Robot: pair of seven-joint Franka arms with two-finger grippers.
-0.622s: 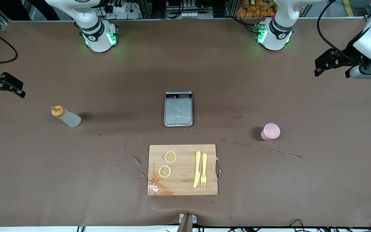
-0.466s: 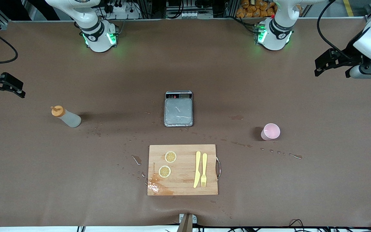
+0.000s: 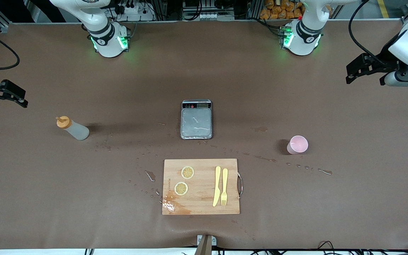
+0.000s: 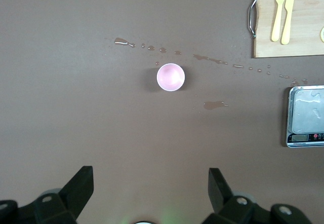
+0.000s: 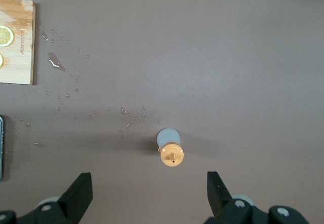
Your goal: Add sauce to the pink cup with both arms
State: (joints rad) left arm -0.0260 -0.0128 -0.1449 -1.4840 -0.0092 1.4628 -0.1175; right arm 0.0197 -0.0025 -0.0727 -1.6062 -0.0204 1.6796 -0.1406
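Observation:
The sauce bottle point(image 3: 72, 128), translucent with an orange nozzle cap, stands upright on the brown table toward the right arm's end. In the right wrist view the bottle point(image 5: 171, 150) lies just ahead of my right gripper point(image 5: 149, 191), which is open, empty and held high above the table; in the front view it point(image 3: 3, 95) is on the left part of the table. The pink cup point(image 3: 298, 144) stands upright toward the left arm's end. It also shows in the left wrist view point(image 4: 170, 77). My left gripper point(image 4: 150, 184) is open and empty, held high point(image 3: 362, 71), well apart from the cup.
A grey scale point(image 3: 196, 119) sits mid-table. A wooden cutting board point(image 3: 200, 203) lies nearer the front camera, with two lemon slices point(image 3: 187, 172), a yellow knife point(image 3: 217, 185) and a fork point(image 3: 224, 185). Liquid drops are scattered point(image 3: 143, 156) between the bottle, board and cup.

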